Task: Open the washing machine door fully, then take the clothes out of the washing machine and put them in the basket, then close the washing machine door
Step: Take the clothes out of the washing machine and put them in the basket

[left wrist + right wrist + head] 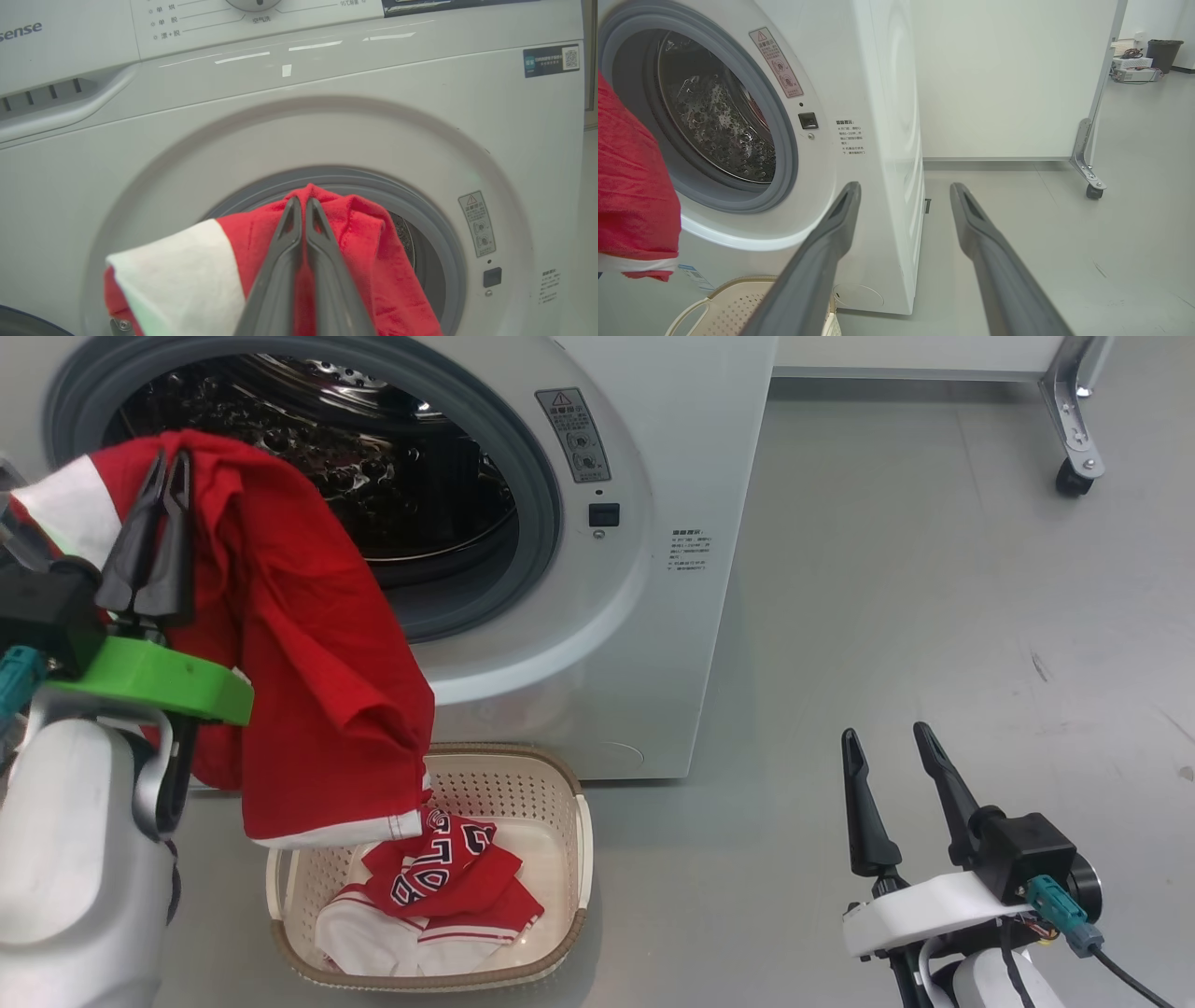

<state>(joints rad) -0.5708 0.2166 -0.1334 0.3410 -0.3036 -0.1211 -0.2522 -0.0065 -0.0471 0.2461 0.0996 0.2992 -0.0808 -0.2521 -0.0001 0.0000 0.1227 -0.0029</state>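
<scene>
Unloading stage, head view. The washing machine (653,523) has its round opening uncovered, so the washing machine door is judged to be already open, though how far it has swung cannot be told. The left gripper (170,462), raised in front of the opening's left half, has its two dark fingers pressed together on a red garment (308,644) with a white band. The cloth hangs down across the machine's front, and its hem reaches just above the basket (504,784). The basket stands on the floor, close against the foot of the machine and below the opening. It already holds a red jersey (439,868) with lettering and some white fabric (364,933). The right gripper (886,733) is off to the machine's right, well apart from it, with its fingers spread and nothing between them. The visible part of the drum (373,457) is bare steel, but the hanging cloth hides its lower left. Judged remaining: lower and release this garment into the basket, check the drum for more, then shut the door.
</scene>
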